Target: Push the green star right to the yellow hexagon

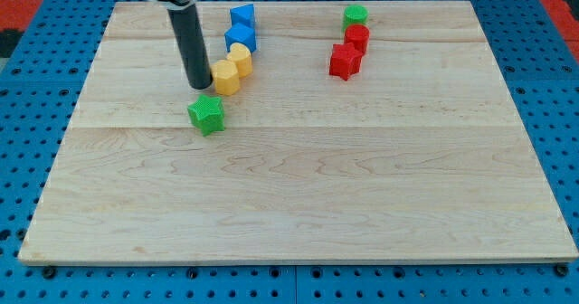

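Your arm carries no fingers, so nothing opens, closes or holds here; it ends in a dark rod, and my tip (200, 86) rests on the worktop (298, 204) in the upper left part of the view. The green star (206, 114) lies just below my tip, slightly toward the view's right, close but apparently not touching. The yellow hexagon (226, 77) sits just to the view's right of my tip and above the star, with a second yellow block (240, 59) touching it further up, then two blue blocks (242, 28) beyond.

The relation you need to watch: the hexagon lies up and to the right of the star, while my tip stands above the star. To drive the star that way, I judge you must first bring my tip round to its lower left side.
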Robot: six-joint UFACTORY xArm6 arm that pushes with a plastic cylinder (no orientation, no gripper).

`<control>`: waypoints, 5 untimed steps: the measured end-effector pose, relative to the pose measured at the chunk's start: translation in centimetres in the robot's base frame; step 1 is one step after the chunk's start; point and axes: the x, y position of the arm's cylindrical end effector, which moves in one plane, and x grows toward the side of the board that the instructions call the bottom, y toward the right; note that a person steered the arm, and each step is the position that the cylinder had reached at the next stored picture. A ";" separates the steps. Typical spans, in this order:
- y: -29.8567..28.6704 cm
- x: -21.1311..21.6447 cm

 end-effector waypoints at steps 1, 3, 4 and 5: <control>2.9 -0.3; 3.0 -0.4; 1.1 -0.4; -3.6 1.2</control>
